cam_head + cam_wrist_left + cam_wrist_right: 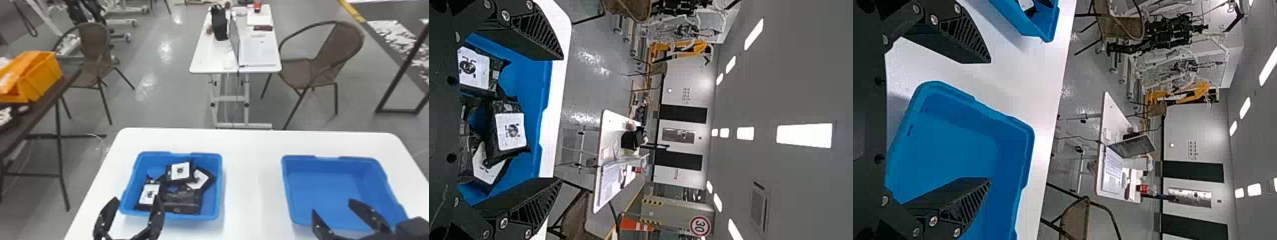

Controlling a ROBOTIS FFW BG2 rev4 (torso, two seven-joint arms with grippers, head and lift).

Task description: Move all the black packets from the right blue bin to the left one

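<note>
- far left: orange bin (41,76), resting on a dark table (35,116); a brown woven chair (92,38) stands just beyond.
- left gripper (136,199), at the near left corner of the left blue bin: jaws wide open, with a clear gap between the tips. in the left wrist view the two fingers stand well apart, the bin and its contents showing between them.
- left blue bin (221,191), on the left part of the white table (250,182): holds the black packets (182,199), heaped and partly overlapping. three show white labels: one (149,193) at the left side, one (180,171) toward the far side, and one (198,179) tilted beside it, to the right. darker surfaces lie among and in front of these; their exact number cannot be told.
- center, beyond the table: small white desk (207,60) bearing an open laptop (258,52) and a red cup (257,5).
- right gripper (332,206), at the near part of the right blue bin (322,185): jaws likewise open, fingers spread, with the bin's blue floor visible between them.
- right, beyond the table: second woven chair (343,40), beside the desk; farther right, a dark metal frame (397,111) on the floor.
</note>
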